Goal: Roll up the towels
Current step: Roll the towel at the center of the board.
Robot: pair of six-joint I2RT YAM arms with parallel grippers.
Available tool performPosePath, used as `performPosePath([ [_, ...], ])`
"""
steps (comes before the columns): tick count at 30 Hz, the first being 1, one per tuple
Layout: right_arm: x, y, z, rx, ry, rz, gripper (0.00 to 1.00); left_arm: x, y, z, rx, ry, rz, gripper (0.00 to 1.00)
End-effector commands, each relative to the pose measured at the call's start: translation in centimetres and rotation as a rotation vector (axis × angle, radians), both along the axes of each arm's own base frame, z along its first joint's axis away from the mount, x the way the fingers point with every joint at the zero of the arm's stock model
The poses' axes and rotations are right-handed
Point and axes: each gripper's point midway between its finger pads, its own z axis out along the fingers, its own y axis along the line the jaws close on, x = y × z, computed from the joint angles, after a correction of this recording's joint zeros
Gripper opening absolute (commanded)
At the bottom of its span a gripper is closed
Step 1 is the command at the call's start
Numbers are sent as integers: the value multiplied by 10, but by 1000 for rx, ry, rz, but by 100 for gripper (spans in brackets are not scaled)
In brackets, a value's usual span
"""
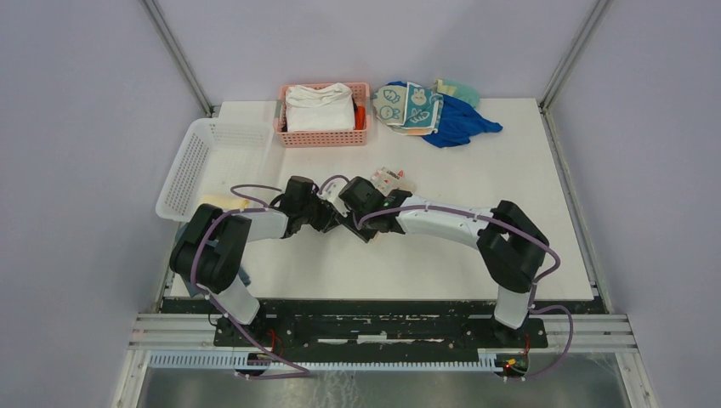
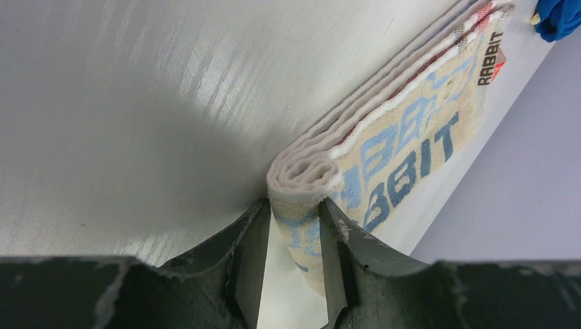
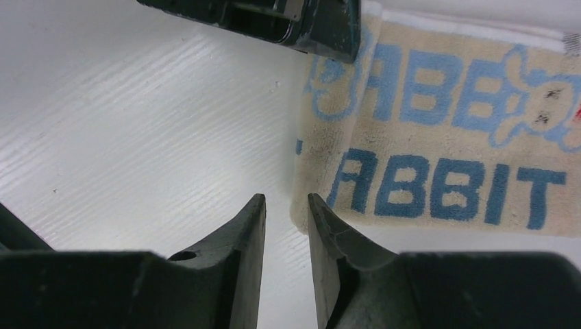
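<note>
In the middle of the table [image 1: 510, 246], the two arms meet low over the beige towel [image 1: 396, 180]. It has the word RABBIT on it in blue letters. It is folded into a long strip with many layers and lies on the table.

The left gripper [image 2: 293, 205] is squeezing the folded end of this towel. One finger is on each side of the fold, and the soft layers bulge out just past the tips. The rest of the strip runs away from the fingers across the table.

The right gripper [image 3: 286, 199] is close by, at the same end of the towel. Its two fingers have a small gap between them and they hold nothing. Mostly bare table shows in the gap. The short edge of the towel is just beside one fingertip.

At the far side, right of the middle, the towel with rabbit faces [image 1: 406, 106] lies on top of a blue cloth [image 1: 466, 127]. Left of them, a pink basket [image 1: 323, 140] holds a thick white cloth [image 1: 319, 106]. A white basket [image 1: 191, 170] sits at the far left of the table. A bit of the yellow towel [image 1: 221, 202] shows just near it, beside the left arm.
</note>
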Motion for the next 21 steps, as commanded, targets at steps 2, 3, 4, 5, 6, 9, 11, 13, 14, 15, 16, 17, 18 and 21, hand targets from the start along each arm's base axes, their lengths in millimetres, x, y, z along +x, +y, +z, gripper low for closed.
performPosePath([
  [2,3,4,-12,-20,1,-1,36,-44,39,-53,221,176,0,43],
  [3,4,2,-15,-31,1,-4,36,-44,40,-53,220,177,0,43],
  [4,4,1,-17,-41,0,-7,36,-44,39,-53,221,177,0,43],
  [5,5,-1,-20,-53,-3,-12,36,-44,39,-53,220,176,1,43],
  [6,7,-3,-22,-66,-9,-20,36,-44,39,-52,219,176,0,43],
  [9,11,-9,-24,-97,-32,-37,37,-44,39,-53,220,176,-2,43],
  [11,13,-10,-23,-99,-41,-44,39,-44,39,-52,219,175,-2,43],
  [13,13,-10,-23,-101,-42,-44,41,-43,39,-51,217,172,-2,43],
  [14,13,-10,-24,-103,-41,-45,41,-43,38,-51,217,173,-2,43],
  [15,13,-11,-27,-110,-39,-46,41,-42,38,-51,216,171,-3,43],
  [16,13,-12,-31,-121,-34,-46,42,-42,38,-50,215,170,-4,43],
  [17,13,-13,-32,-126,-34,-49,42,-42,38,-50,216,169,-6,43],
  [18,13,-14,-36,-134,-31,-50,42,-42,38,-50,216,167,-7,43],
  [21,16,-19,-44,-160,-41,-68,43,-41,38,-49,219,166,-8,43],
])
